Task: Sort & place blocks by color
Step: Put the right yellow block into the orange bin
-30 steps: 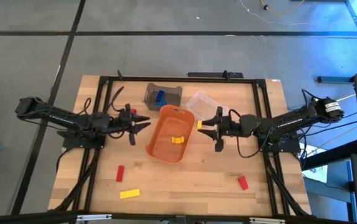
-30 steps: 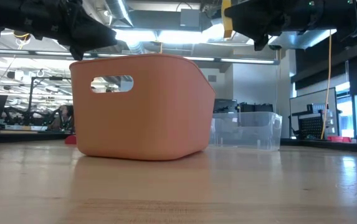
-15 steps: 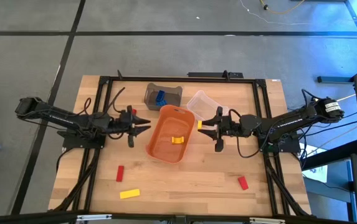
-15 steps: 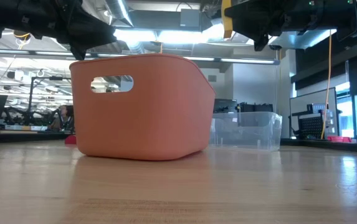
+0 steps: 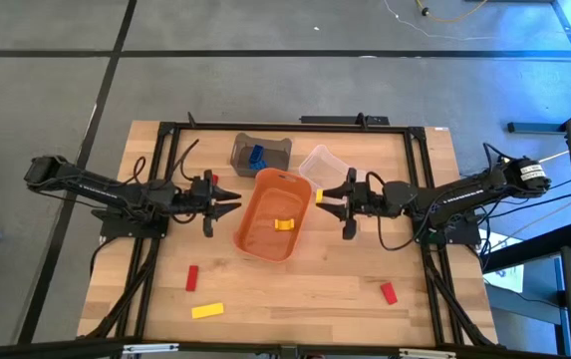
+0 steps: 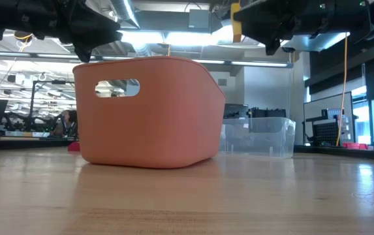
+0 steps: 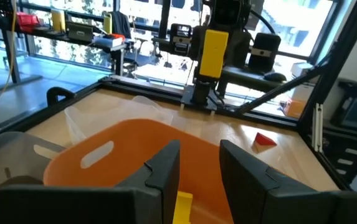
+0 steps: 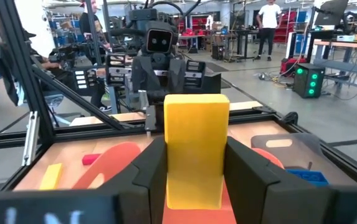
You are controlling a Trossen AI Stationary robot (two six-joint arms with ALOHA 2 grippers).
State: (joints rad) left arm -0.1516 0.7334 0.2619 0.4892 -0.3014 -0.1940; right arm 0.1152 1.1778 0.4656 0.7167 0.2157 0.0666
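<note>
My right gripper (image 5: 322, 199) hangs just right of the orange tub (image 5: 273, 212), above its rim, shut on a yellow block (image 8: 194, 146). My left gripper (image 5: 229, 203) hovers open at the tub's left side, its fingers (image 7: 166, 168) empty. A second yellow block (image 5: 284, 224) lies on the tub's floor. A blue block (image 5: 256, 155) sits in the grey bin (image 5: 272, 146). On the table's near part lie a red block (image 5: 192, 277), a yellow bar (image 5: 206, 310) and another red block (image 5: 389, 292). My right gripper pinches the yellow block by two opposite side faces (image 8: 172, 168), one finger (image 8: 147, 171) on each side. The fingers come level from the table's right. The block is lifted clear of the table and stands upright, its upper half (image 8: 194, 118) above the fingertips.
A clear plastic bin (image 5: 325, 163) stands behind the tub's right corner, close to my right gripper. A small red piece (image 5: 213, 179) shows by the left wrist. The black frame rails (image 5: 165, 135) run around the table. People stand in the room beyond.
My right gripper, still shut on the yellow block, has hardly moved.
</note>
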